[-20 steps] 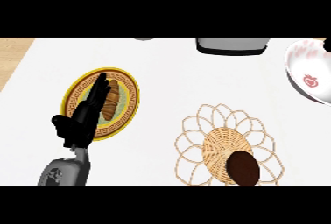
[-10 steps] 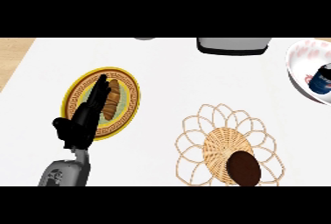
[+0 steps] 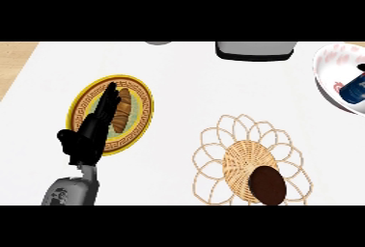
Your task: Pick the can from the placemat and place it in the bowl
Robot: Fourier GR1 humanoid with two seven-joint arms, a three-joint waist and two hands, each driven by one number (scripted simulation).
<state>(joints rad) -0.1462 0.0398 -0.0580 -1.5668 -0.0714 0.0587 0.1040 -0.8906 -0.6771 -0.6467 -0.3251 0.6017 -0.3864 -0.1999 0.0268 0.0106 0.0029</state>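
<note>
A dark disc point(image 3: 268, 185) sits on the wicker placemat point(image 3: 246, 161) nearest. The left hand point(image 3: 91, 137) rests with fingers straight over a plate point(image 3: 139, 103) holding a pastry point(image 3: 124, 110). Farther right, the can point(image 3: 354, 89) lies in the bowl point(image 3: 329, 79). A grey appliance point(image 3: 254, 49) stands on the counter point(image 3: 214, 91) at the far edge.

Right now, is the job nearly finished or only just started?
Nearly finished, it seems. The blue can already sits in the white bowl at the right edge, and the woven placemat carries no can. Whether the right hand has let go is out of view. The left hand rests open above the yellow plate.
</note>
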